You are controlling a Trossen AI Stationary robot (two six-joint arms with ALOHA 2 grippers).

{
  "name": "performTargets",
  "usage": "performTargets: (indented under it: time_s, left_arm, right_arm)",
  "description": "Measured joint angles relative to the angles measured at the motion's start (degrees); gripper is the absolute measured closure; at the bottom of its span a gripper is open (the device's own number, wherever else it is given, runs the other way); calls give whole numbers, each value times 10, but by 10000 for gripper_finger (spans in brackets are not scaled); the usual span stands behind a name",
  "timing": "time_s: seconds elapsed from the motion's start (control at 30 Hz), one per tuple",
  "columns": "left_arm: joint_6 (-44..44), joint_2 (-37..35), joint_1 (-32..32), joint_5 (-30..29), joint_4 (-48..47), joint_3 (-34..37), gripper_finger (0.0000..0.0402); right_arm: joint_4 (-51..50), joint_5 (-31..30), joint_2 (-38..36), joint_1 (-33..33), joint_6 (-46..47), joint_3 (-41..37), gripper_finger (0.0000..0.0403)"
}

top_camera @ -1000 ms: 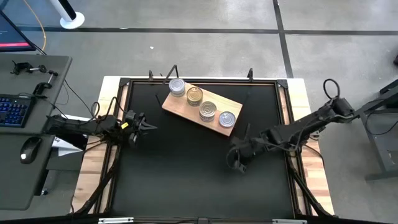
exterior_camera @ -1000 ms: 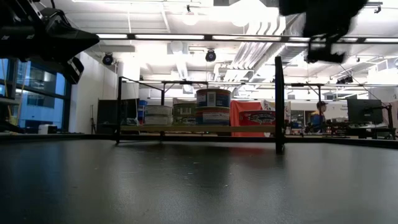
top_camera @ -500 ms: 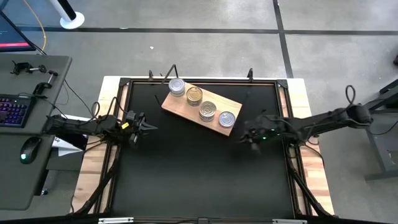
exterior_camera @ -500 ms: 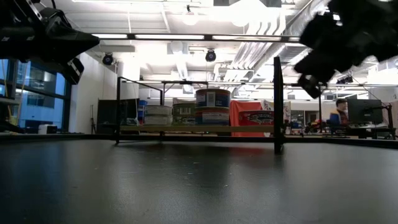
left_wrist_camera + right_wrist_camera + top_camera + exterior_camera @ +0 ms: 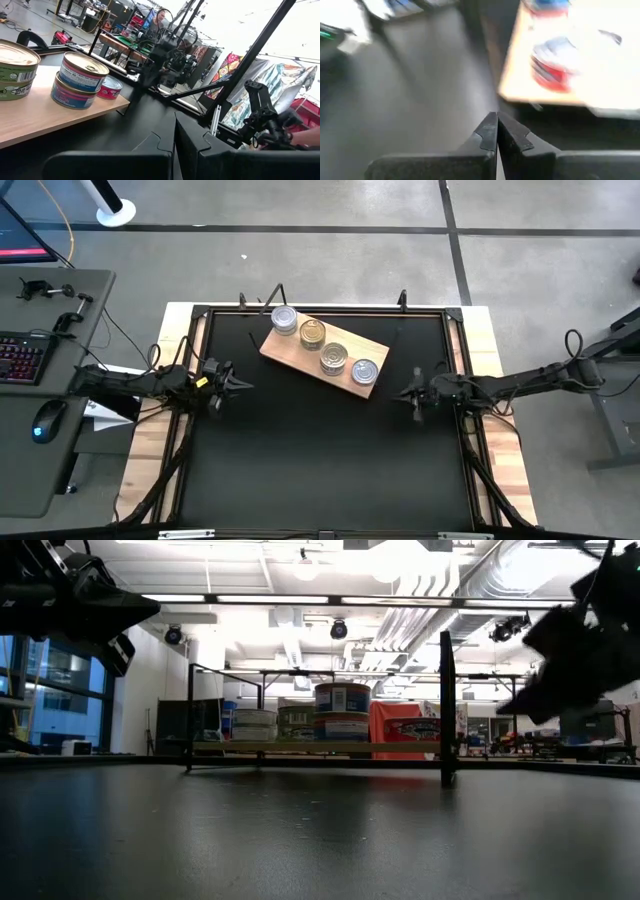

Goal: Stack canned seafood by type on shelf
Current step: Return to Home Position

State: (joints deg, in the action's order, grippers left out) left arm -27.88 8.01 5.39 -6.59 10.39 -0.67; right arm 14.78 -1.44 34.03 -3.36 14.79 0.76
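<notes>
Shelf (image 5: 350,340) diagonal, tins (image 5: 334,358) seemingly along it

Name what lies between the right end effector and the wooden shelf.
High view: only bare black tabletop between the right end effector and the light wooden shelf.

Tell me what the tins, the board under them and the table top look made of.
Tins: metal, by the shiny gold and silver lids; printed labels wrap the sides. Board: pale bare wood, its grain visible. Table top: black, matte with faint sheen; possibly rubber or coated sheet. Left gripper and right gripper are shut, apart from the board.
</notes>
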Motion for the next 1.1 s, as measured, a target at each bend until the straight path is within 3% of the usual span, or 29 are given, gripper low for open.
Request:
performTargets:
  time_s: [0.13, 0.23, 0.4, 0.57, 0.9, 1.1]
  left_arm:
    - [0, 0, 0, 0, -2, 0, 402]
    - [0, 0, 0, 0, -3, 0, 402]
    - [0, 0, 0, 0, -3, 0, 402]
    - [0, -2, 0, 0, -7, 0, 402]
    - [0, -78, -14, 0, -53, -1, 402]
    - [0, -78, -16, 2, -91, -1, 402]
  right_arm:
    - [-89, -58, 0, 0, 13, 2, 403]
    - [-141, -60, 1, 0, 17, 2, 403]
    - [-144, -55, -2, -2, 17, 2, 403]
    - [-144, -50, -94, -6, 17, 2, 403]
    - [-139, -48, -341, -1, 17, 3, 402]
    - [-92, -45, -340, 3, 17, 3, 402]
